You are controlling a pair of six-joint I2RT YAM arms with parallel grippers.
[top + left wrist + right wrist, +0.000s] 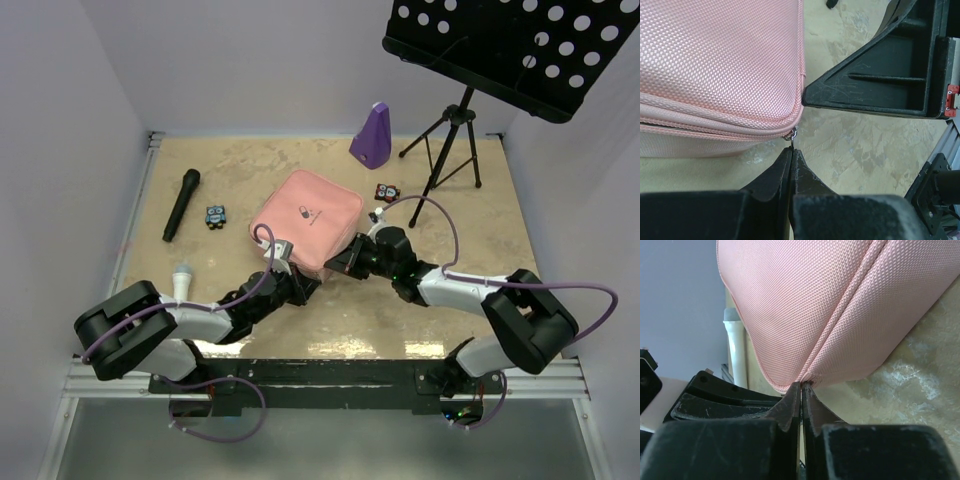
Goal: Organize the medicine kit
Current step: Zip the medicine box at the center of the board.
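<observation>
The pink medicine kit [305, 218] lies closed in the middle of the table, pill logo up. At its near corner, my left gripper [791, 150] is shut on the small metal zipper pull [793, 134]. In the top view the left gripper [308, 287] sits just below that corner. My right gripper [802, 385] is shut with its tips pinching the kit's [840, 305] corner at the zip seam. From above, the right gripper [338, 266] touches the kit's near right edge. The left wrist view shows the kit [720, 65] and the right gripper's black finger [880, 85] beside it.
A purple metronome [371, 135] stands at the back, a music stand [510, 45] on a tripod [450, 140] at the back right. A black microphone [181, 204] and a small patterned block [215, 215] lie left of the kit. Another block [386, 192] lies right. A white microphone [181, 280] rests by my left arm.
</observation>
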